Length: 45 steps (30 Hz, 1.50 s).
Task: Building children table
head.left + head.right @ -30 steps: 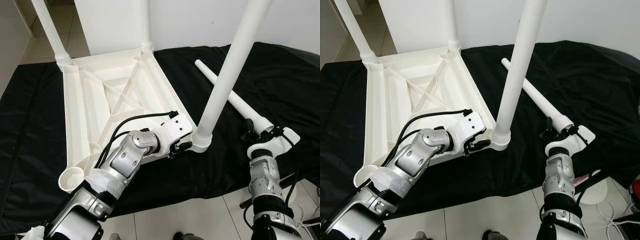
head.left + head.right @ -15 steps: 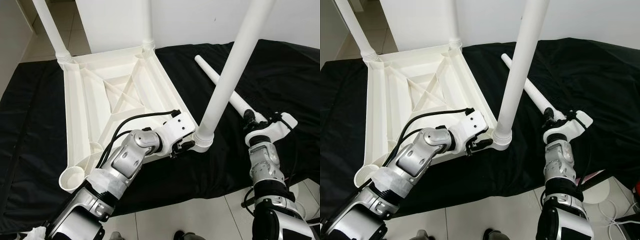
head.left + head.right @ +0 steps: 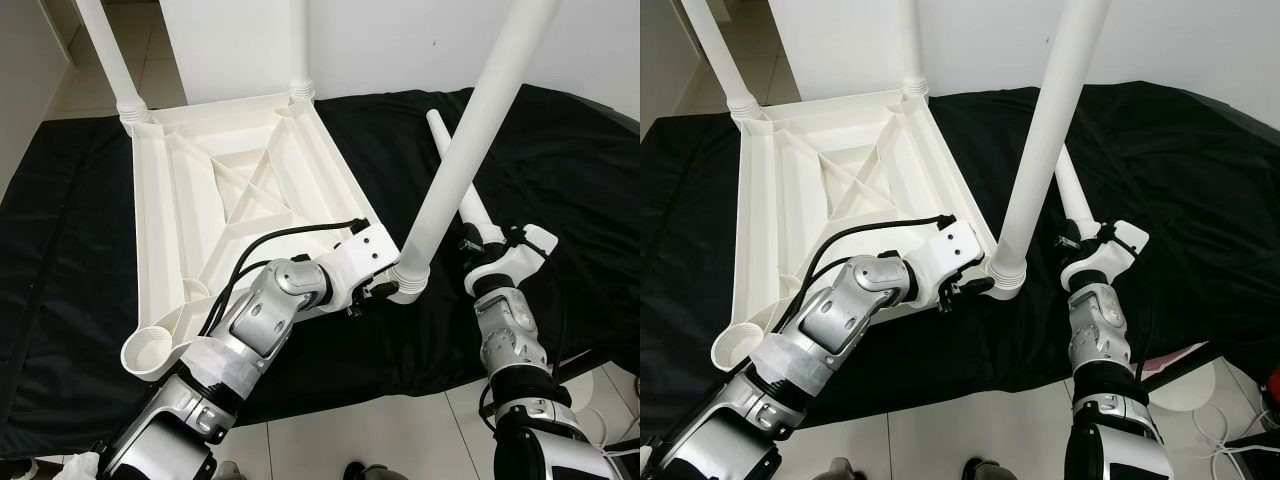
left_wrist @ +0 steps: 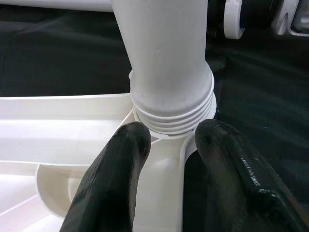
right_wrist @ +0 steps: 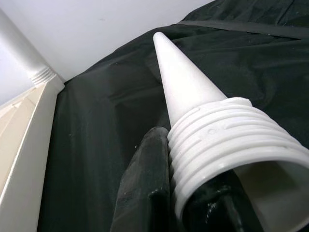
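Black cloth [image 3: 80, 330] covers the work table, with a white wall behind. On it lies the upturned white table [image 3: 225, 205], three legs standing up. The loose leg [image 3: 1072, 205] lies lengthwise, tapered tip pointing away, threaded end gripped by the right tool [image 3: 1080, 243]. The bent left arm sets the left tool [image 4: 166, 159], fingers parted, at the near screwed-in leg [image 3: 470, 140].
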Motion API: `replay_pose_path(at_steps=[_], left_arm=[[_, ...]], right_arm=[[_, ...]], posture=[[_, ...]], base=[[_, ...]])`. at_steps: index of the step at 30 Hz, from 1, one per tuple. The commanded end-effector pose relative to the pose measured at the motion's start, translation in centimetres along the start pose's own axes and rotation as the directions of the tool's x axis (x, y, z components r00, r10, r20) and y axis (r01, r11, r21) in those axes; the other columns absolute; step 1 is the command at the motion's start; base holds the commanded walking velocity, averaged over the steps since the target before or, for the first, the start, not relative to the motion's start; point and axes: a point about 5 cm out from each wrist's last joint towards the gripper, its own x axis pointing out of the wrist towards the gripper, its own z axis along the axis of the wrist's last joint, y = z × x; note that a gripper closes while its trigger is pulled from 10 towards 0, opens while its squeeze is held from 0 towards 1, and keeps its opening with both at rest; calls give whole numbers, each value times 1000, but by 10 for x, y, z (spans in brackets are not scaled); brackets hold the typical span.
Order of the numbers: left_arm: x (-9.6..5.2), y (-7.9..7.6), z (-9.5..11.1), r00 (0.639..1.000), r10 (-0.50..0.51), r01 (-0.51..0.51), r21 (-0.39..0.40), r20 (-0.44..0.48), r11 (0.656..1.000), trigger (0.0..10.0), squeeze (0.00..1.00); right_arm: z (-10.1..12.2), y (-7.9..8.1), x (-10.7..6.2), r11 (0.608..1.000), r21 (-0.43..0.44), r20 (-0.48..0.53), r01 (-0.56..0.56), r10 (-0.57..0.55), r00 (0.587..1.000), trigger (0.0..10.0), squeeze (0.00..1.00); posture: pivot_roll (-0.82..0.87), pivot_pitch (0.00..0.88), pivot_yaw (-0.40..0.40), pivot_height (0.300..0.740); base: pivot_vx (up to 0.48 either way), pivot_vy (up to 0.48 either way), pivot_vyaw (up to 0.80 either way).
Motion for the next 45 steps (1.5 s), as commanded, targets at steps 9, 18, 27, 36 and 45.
replay_pose_path(at_steps=[9, 18, 27, 36, 45], left_arm=[[-25, 29, 15, 979, 131, -110, -135, 154, 985, 10000, 0], [-59, 41, 12, 965, 104, -57, -195, 242, 979, 10000, 0], [-76, 61, 26, 923, 189, -95, -276, 334, 956, 10000, 0], [-95, 85, 29, 881, 318, -198, -338, 351, 920, 10000, 0], [-91, 81, 28, 890, 296, -175, -340, 347, 924, 10000, 0]], right_arm=[[45, 31, 9, 984, -114, 219, -135, 158, 963, 10000, 0], [95, 58, 24, 965, -193, 392, -178, 242, 888, 10000, 0], [173, 127, 30, 904, -274, 595, -329, 428, 681, 10000, 0], [235, 173, 10, 826, -355, 718, -437, 541, 439, 10000, 0], [265, 181, -2, 825, -371, 784, -426, 525, 333, 10000, 0]], posture=[[72, 74, -44, 740], [65, 61, -43, 740], [71, 53, -45, 740], [75, 52, -36, 740], [80, 51, -14, 740]], base=[[0, 0, 0], [0, 0, 0], [0, 0, 0], [0, 0, 0], [0, 0, 0]])
